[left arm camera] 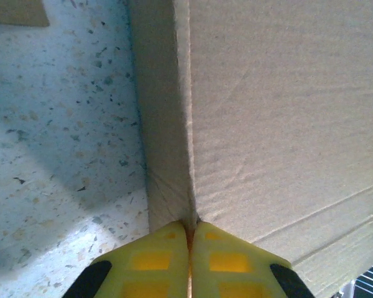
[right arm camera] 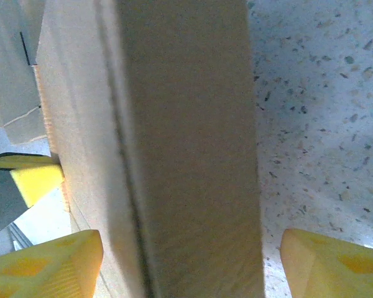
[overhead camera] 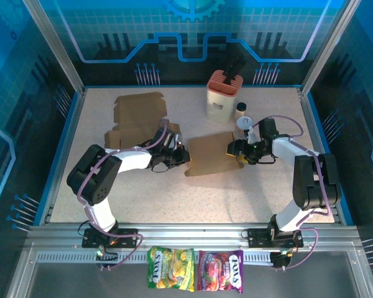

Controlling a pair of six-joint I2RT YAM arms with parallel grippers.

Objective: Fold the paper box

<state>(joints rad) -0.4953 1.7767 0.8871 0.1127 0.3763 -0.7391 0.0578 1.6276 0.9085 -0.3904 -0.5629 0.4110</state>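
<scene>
The brown paper box (overhead camera: 211,154) lies partly folded in the middle of the table. My left gripper (overhead camera: 179,155) is at its left edge, shut on a raised cardboard wall. In the left wrist view the yellow fingertips (left arm camera: 168,248) pinch that wall's edge, and the left gripper (left arm camera: 189,245) has the box (left arm camera: 280,124) spreading to the right. My right gripper (overhead camera: 234,149) is at the box's right edge, open. In the right wrist view a box flap (right arm camera: 186,155) stands between the wide-apart fingers (right arm camera: 332,264) of the right gripper (right arm camera: 189,270), with a gap on the right.
Flat cardboard blanks (overhead camera: 140,108) lie at the back left. An orange-and-white holder (overhead camera: 224,93) and a small bottle (overhead camera: 241,110) stand behind the right gripper. Two candy bags (overhead camera: 196,270) rest on the front rail. Speckled tabletop (overhead camera: 193,198) lies in front of the box.
</scene>
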